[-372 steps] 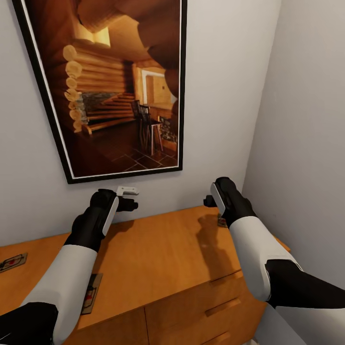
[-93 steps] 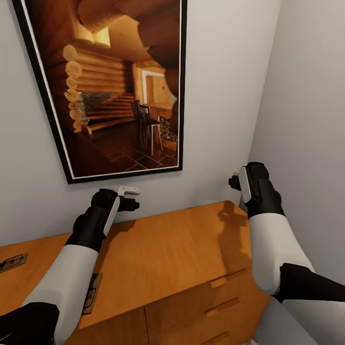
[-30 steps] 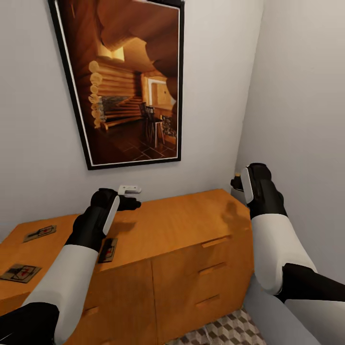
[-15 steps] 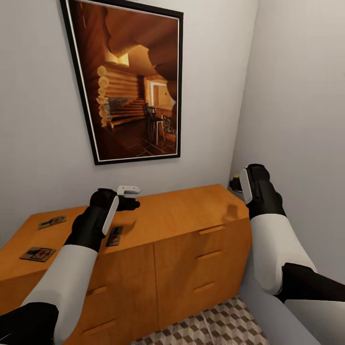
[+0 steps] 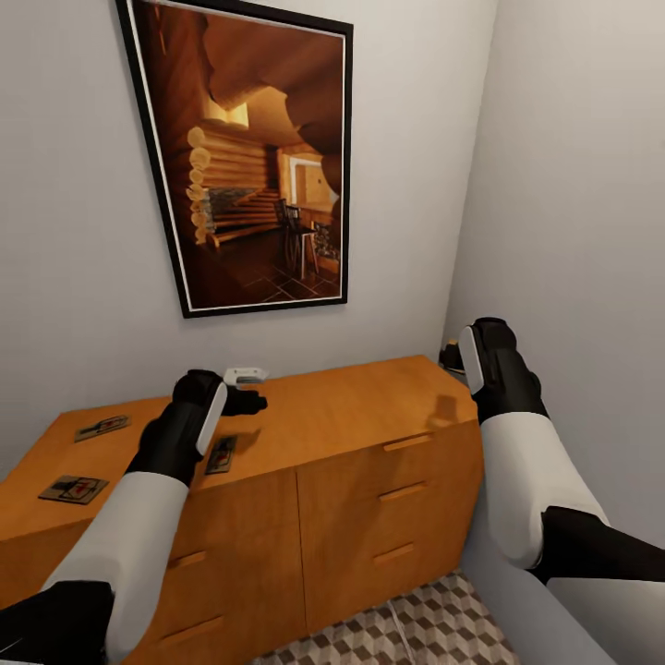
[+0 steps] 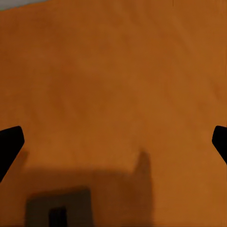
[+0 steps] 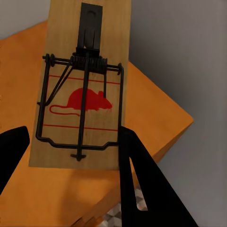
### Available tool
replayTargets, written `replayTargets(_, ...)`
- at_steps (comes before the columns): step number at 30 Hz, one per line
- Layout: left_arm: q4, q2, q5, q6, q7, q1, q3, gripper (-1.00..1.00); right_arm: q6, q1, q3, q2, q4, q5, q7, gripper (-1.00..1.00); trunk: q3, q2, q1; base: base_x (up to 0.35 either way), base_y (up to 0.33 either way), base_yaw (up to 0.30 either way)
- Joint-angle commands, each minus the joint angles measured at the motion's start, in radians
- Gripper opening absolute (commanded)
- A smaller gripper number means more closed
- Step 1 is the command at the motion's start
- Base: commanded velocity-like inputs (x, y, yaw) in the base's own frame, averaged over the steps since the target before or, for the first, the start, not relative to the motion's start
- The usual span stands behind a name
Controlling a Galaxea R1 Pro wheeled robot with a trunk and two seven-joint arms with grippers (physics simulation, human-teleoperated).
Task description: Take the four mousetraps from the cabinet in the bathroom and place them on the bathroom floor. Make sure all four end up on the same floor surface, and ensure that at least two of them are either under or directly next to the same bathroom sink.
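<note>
The orange-brown cabinet (image 5: 360, 406) stands against the wall below a framed picture. Three mousetraps lie flat on its top: one near the left back (image 5: 102, 428), one at the left front (image 5: 74, 489), and one by my left forearm (image 5: 220, 454). My left gripper (image 5: 247, 392) hovers over the bare top, open wide, its dark fingertips (image 6: 9, 146) far apart with nothing between them. My right gripper (image 5: 453, 355) is raised past the cabinet's right end near the corner wall. It is shut on a fourth mousetrap (image 7: 82, 90), a tan board with a wire bar and a red mouse print.
A large framed picture (image 5: 259, 166) of a log cabin hangs above the cabinet. A grey side wall (image 5: 582, 231) runs close along my right arm. Cube-patterned floor tiles (image 5: 434, 628) show in front of the cabinet's drawer fronts (image 5: 402, 499).
My right gripper took the mousetrap from the cabinet's right end and lifted it. The camera then drew back, bringing the drawer fronts and floor into sight. My left gripper dipped slightly.
</note>
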Motion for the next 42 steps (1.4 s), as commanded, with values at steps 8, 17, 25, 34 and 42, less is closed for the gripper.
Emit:
replayTargets(8,0.011,-0.014,-0.009,0.008,0.008,-0.001,0.113,1.00,0.004,-0.001,-0.003,0.004,0.000,0.003,0.001,-1.00,-0.001,-0.001,0.000,0.000,0.000,0.000)
replayTargets(17,0.008,-0.017,-0.036,0.010,0.010,-0.001,0.126,1.00,0.004,-0.001,-0.003,0.002,0.000,0.003,0.001,-1.00,-0.001,-0.001,0.000,0.000,0.000,0.000)
replayTargets(25,0.002,-0.017,-0.064,0.008,0.009,0.000,0.128,1.00,0.004,-0.001,-0.003,0.002,0.001,0.003,0.000,-1.00,-0.001,-0.001,0.000,0.000,0.000,0.000)
replayTargets(34,-0.021,-0.018,-0.064,0.007,0.009,-0.001,0.129,1.00,0.004,-0.001,-0.003,0.000,0.002,0.003,0.000,-1.00,-0.001,-0.001,0.000,0.000,0.000,0.000)
replayTargets(42,-0.025,-0.018,-0.057,0.007,0.008,-0.001,0.129,1.00,0.004,-0.001,-0.003,-0.005,0.002,0.003,0.000,-1.00,-0.001,-0.001,0.000,-0.004,0.000,0.000)
